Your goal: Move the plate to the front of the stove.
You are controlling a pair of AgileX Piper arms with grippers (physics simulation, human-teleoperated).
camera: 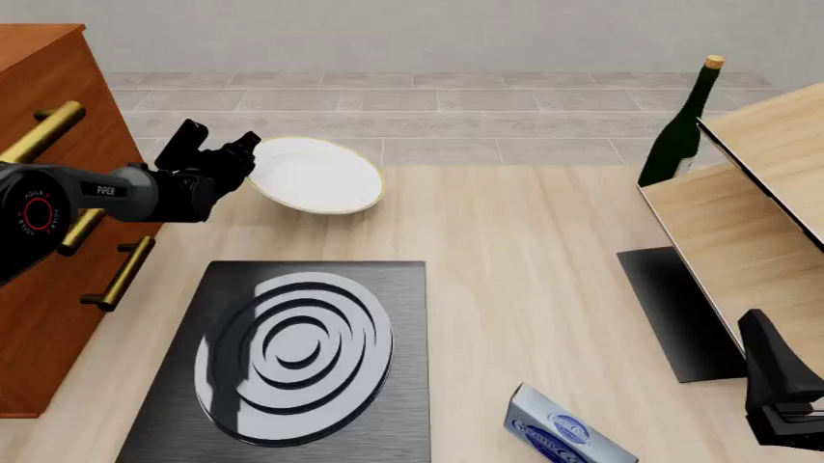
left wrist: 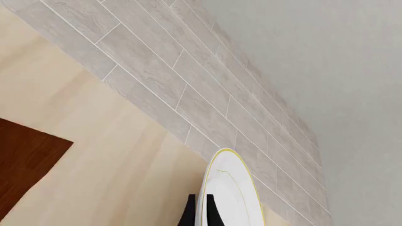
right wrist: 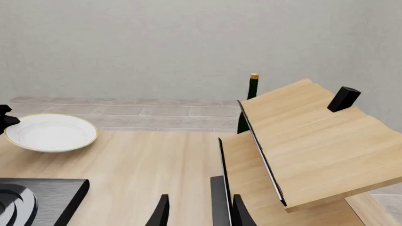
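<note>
The white plate (camera: pixel 319 175) with its thin yellow rim hangs tilted above the table's far left, beyond the stove (camera: pixel 296 357). My left gripper (camera: pixel 249 157) is shut on the plate's left rim. In the left wrist view the plate (left wrist: pixel 231 190) shows nearly edge-on, with the dark fingers (left wrist: pixel 212 213) pinching its rim. The right wrist view also catches the plate (right wrist: pixel 52 132) and a corner of the stove (right wrist: pixel 44 197). My right gripper (right wrist: pixel 191 214) is open with nothing in it, low at the near right, beside a wooden rack.
A wooden cabinet (camera: pixel 45 116) with gold handles stands at the left. A wooden rack (camera: pixel 747 222) fills the right side, with a green bottle (camera: pixel 682 125) behind it and a black mat (camera: pixel 676 309) under it. A blue-and-white box (camera: pixel 561 429) lies near the front edge.
</note>
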